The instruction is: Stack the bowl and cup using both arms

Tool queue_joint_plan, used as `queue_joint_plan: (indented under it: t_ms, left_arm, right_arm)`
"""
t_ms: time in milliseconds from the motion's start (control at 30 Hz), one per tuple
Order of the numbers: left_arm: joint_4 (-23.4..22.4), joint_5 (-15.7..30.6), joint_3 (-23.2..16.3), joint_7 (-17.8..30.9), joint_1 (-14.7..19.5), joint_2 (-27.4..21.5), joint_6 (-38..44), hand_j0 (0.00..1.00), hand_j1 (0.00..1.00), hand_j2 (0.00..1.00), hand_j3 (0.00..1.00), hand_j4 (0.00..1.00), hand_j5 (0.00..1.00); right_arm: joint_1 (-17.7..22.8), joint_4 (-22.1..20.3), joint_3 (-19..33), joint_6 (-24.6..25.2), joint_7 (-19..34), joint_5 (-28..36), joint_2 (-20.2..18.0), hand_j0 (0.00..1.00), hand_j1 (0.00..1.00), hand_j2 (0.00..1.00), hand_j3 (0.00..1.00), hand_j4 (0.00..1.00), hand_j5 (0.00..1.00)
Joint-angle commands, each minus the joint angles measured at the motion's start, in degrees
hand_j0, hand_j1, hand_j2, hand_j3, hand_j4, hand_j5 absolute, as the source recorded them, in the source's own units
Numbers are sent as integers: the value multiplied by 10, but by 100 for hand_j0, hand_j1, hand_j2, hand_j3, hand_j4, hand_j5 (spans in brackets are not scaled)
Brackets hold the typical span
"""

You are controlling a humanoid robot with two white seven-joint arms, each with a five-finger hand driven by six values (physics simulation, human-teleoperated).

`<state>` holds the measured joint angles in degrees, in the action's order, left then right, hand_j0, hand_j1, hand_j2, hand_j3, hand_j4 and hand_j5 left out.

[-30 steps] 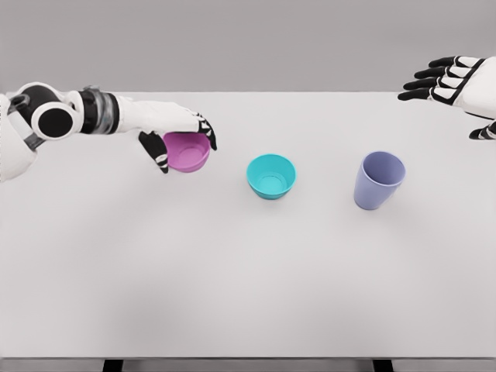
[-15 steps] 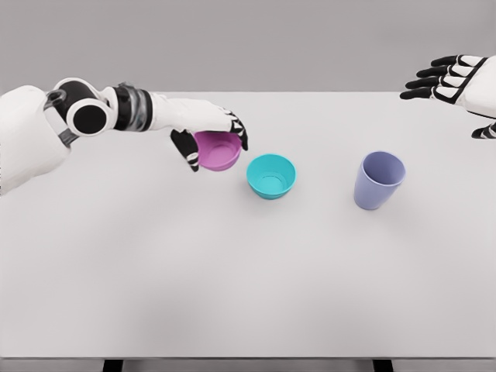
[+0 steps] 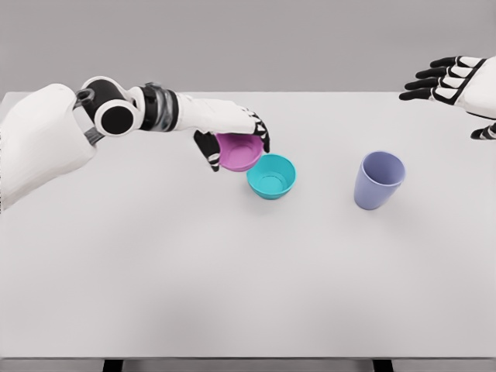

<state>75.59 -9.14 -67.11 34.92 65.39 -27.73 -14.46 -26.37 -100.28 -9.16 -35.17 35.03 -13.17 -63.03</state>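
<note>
L robot hand [image 3: 236,139] reaches in from the left edge w/ its white arm stretched across the upper part of the desk [image 3: 232,279]. It grips the pink bowl [image 3: 239,151] from above: black fingers curl over the far rim, thumb [image 3: 209,149] presses the near-left side. Bowl sits tilted a bit, opening facing up and toward the camera; can't tell if it's lifted off the desk or touching it.

Teal bowl [image 3: 271,176] stands upright on the desk just to the right of and slightly nearer than the pink one; their rims look touching or nearly so, pink rim overlapping the teal rim's upper-left edge in the head view. Can't say for sure if there's contact.

Lavender cup [image 3: 379,180] stands upright, mouth up, well apart to the right of the teal bowl, nothing near it.

R robot hand [image 3: 446,80] hangs at the upper right corner, above the desk's far-right edge, fingers spread and relaxed, holding nothing, pointing left. Well apart from the cup.

Desk surface is plain white; grey wall behind it.
</note>
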Motion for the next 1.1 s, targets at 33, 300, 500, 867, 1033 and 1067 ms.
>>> queue_joint_plan:
  t_ms: [33, 300, 500, 867, 1033, 1067]
  left_arm:
    - [-1, -3, 1, 1, 0, 9, 2, 72, 72, 72, 72, 72, 72]
    - [-18, -20, 0, 1, -2, 46, 2, 72, 72, 72, 72, 72, 72]
    - [-17, -25, 0, 1, -4, 58, 1, 72, 72, 72, 72, 72, 72]
    - [5, -24, -4, 1, -5, 58, 0, 73, 73, 73, 73, 73, 73]
    - [10, -24, -5, 1, -8, 58, 1, 73, 73, 73, 73, 73, 73]
    - [10, -24, -5, 1, -8, 58, 1, 73, 73, 73, 73, 73, 73]
  right_arm:
    - [-1, 0, 0, 2, 0, 3, -1, 100, 100, 100, 100, 100, 100]
    - [-1, 0, 1, 2, 0, 3, -3, 100, 100, 100, 100, 100, 100]
    - [-1, 10, 6, 2, 0, 3, -5, 100, 100, 100, 100, 100, 100]
    - [6, 11, 11, 2, 0, 7, -26, 100, 100, 100, 100, 100, 100]
    - [0, 38, 8, 2, 0, 6, -18, 100, 100, 100, 100, 100, 100]
    - [-1, 39, 8, 2, 0, 5, -18, 100, 100, 100, 100, 100, 100]
